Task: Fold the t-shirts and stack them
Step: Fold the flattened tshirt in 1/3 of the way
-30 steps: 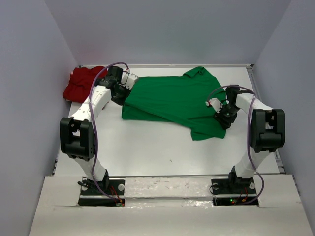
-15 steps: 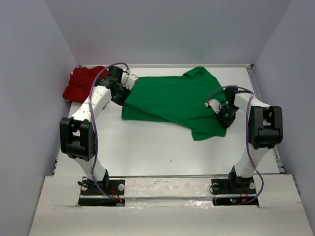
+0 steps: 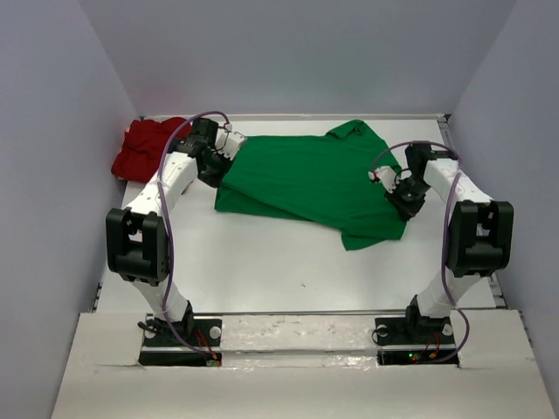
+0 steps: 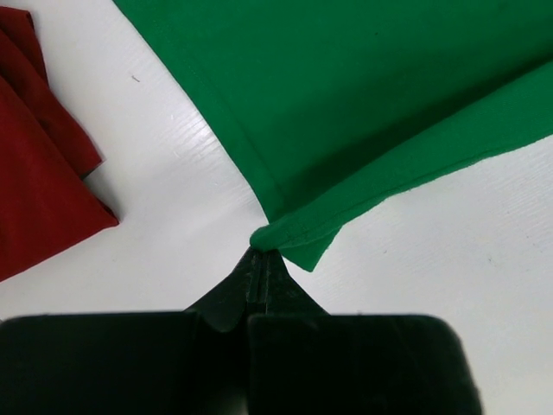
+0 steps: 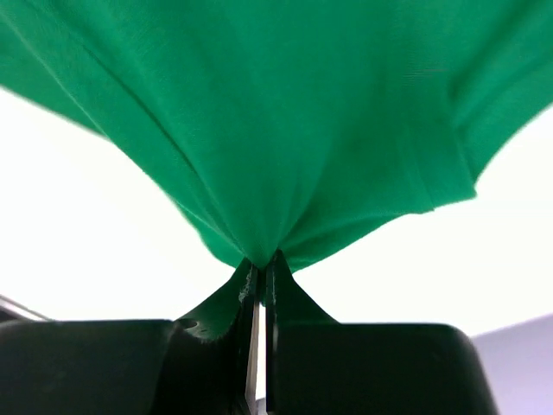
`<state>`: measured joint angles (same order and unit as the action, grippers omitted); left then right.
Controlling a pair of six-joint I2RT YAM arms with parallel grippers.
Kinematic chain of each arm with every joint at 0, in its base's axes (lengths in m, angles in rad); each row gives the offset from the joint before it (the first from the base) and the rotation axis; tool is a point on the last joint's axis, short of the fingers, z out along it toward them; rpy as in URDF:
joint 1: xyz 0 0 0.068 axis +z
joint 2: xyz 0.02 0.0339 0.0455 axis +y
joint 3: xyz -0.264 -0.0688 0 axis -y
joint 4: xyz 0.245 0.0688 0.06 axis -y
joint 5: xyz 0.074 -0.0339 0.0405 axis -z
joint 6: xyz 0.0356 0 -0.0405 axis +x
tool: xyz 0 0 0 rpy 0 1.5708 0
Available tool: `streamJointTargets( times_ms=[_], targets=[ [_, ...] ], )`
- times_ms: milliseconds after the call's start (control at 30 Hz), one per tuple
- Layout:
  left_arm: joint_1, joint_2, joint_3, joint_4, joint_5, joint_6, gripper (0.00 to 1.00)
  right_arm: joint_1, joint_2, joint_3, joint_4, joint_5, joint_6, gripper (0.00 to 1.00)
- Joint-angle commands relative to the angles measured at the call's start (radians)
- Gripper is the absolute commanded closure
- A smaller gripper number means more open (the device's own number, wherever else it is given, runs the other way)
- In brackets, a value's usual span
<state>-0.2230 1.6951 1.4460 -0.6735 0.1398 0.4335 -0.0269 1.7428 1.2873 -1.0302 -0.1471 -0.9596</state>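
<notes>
Fold step on the green t-shirt, spread over the far half of the worktop: left gripper pinches its left corner, right gripper is clamped on a bunch of its right side. Red t-shirt sits crumpled in the far left corner. Next move probably calls for letting go with the right gripper while the left one stays still and keeps its pinch.

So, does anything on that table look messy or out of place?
Nothing is spilled or damaged. The red t-shirt lies bunched up in the far left corner. The green t-shirt is spread out but askew, its near right part sticking out toward the arms. The left gripper and right gripper each pinch an edge of it.
</notes>
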Motion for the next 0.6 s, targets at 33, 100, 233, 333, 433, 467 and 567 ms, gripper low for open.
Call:
streamJointTargets(
  times_ms=[33, 100, 233, 333, 433, 467, 567],
  targets=[
    [-0.004, -0.035, 0.005, -0.009, 0.014, 0.011, 1.00, -0.008, -0.103, 0.108, -0.192, -0.052, 0.012, 1.00],
    [-0.003, -0.035, 0.005, -0.009, 0.018, 0.013, 1.00, -0.008, -0.108, 0.133, -0.212, -0.072, 0.019, 1.00],
    [-0.004, -0.035, 0.005, -0.011, 0.023, 0.016, 1.00, -0.008, -0.083, 0.208, -0.281, -0.103, 0.039, 1.00],
    [-0.004, -0.038, 0.001, -0.011, 0.026, 0.019, 1.00, -0.008, -0.063, 0.231, -0.287, -0.098, 0.047, 1.00],
    [-0.004, -0.040, -0.002, -0.009, 0.029, 0.019, 1.00, -0.008, -0.049, 0.239, -0.278, -0.082, 0.058, 1.00],
    [-0.004, -0.041, -0.003, -0.006, 0.029, 0.019, 1.00, -0.008, -0.042, 0.239, -0.274, -0.074, 0.059, 1.00],
    [-0.004, -0.043, -0.004, -0.006, 0.030, 0.021, 1.00, -0.008, -0.035, 0.218, -0.243, -0.054, 0.070, 0.89]
  ],
)
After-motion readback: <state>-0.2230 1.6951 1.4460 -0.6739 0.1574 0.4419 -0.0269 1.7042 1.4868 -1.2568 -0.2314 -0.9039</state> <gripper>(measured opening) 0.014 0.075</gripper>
